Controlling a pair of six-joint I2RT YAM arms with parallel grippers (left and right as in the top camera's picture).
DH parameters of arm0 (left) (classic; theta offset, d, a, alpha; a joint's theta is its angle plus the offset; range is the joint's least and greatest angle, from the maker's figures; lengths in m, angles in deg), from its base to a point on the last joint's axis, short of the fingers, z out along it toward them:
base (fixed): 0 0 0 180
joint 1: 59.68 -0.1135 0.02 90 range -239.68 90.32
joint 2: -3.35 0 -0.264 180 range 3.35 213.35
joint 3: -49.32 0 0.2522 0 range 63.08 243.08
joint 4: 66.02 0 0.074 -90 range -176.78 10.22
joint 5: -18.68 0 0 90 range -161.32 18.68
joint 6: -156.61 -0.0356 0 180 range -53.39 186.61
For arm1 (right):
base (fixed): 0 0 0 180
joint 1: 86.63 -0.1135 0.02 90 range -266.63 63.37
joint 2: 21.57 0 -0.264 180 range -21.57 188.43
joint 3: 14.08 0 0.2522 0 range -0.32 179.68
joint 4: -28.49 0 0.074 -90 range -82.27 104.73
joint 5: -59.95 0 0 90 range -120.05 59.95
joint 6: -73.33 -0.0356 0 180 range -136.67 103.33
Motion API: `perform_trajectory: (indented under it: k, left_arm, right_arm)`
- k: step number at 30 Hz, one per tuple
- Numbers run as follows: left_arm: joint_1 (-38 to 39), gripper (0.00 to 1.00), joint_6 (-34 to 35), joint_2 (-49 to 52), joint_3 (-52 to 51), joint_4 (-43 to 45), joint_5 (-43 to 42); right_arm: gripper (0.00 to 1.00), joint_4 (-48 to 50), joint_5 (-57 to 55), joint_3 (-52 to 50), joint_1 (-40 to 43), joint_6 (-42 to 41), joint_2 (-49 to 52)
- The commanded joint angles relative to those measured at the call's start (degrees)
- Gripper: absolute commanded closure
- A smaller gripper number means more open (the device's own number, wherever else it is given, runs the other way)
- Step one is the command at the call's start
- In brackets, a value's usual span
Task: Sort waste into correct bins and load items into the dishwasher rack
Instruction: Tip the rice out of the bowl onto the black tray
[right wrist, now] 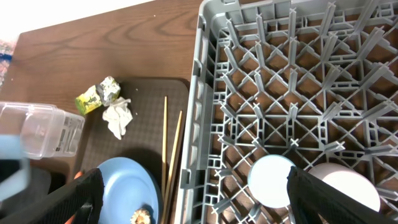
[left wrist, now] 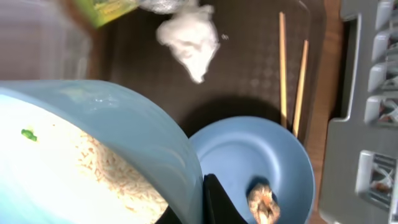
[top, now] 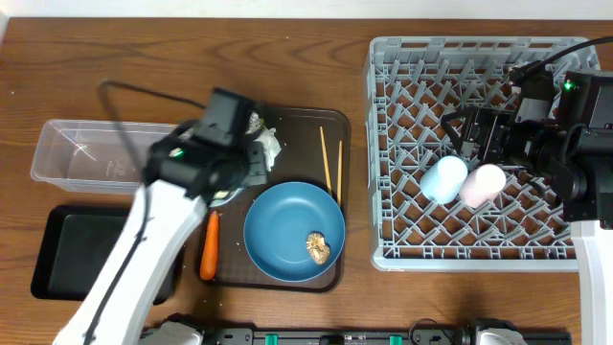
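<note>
My left gripper (top: 233,180) (left wrist: 194,213) is shut on the rim of the small bowl (left wrist: 93,143). It holds the bowl, with rice grains (left wrist: 109,171) inside, above the dark-brown serving tray (top: 299,129). The blue plate (top: 287,225) (left wrist: 249,155) lies below with the brownish food lump (top: 318,246) (left wrist: 263,202) on it. The tissue (top: 269,149) (left wrist: 188,37), wrapper (left wrist: 109,7), chopsticks (top: 330,163) (left wrist: 292,68) and carrot (top: 209,244) lie on or beside that tray. My right gripper (top: 479,142) (right wrist: 205,202) is open over the grey rack (top: 402,144) (right wrist: 298,81). The light-blue cup (top: 444,179) (right wrist: 272,180) and pink cup (top: 482,184) (right wrist: 345,190) are in the rack.
The clear tub (top: 86,153) (right wrist: 37,130) stands at the left with the black tray (top: 67,254) in front of it. My left arm crosses the black tray's right side. The rack's wall (left wrist: 367,124) is close to the right of the plate.
</note>
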Motion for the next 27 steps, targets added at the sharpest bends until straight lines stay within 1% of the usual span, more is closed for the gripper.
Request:
perform_trajectory:
  k: [1, 4, 6, 11, 15, 22, 27]
  left_arm:
    - [-5.6, 0.94, 3.3, -5.0, 0.6, -2.7, 0.5]
    - [-13.1, 0.94, 3.3, -8.2, -0.9, -5.4, 0.0]
    - [-18.8, 0.94, 2.2, -9.6, -2.4, -6.1, -2.5]
    - [-33.9, 0.94, -6.2, -11.0, -7.5, -3.9, -18.6]
    - [-45.9, 0.94, -12.6, -11.0, -13.7, -1.1, -31.5]
    - [-65.1, 0.94, -27.1, -10.9, -24.9, 3.4, -51.8]
    - [-75.1, 0.94, -36.9, -10.9, -31.1, 5.4, -61.4]
  right_arm:
    - [0.13, 0.1, 0.4, 0.5, -0.8, 0.6, 0.0]
    - [0.13, 0.2, 0.4, 0.5, -0.8, 0.6, 0.0]
    - [0.13, 0.1, 0.4, 0.5, -0.8, 0.6, 0.0]
    - [0.13, 0.2, 0.4, 0.6, -0.8, 0.6, 0.0]
    - [0.12, 0.2, 0.4, 0.6, -0.8, 0.6, 0.0]
    - [0.12, 1.4, 0.4, 0.6, -0.8, 0.1, 0.0]
    - [0.13, 1.5, 0.4, 0.6, -0.8, 0.1, 0.0]
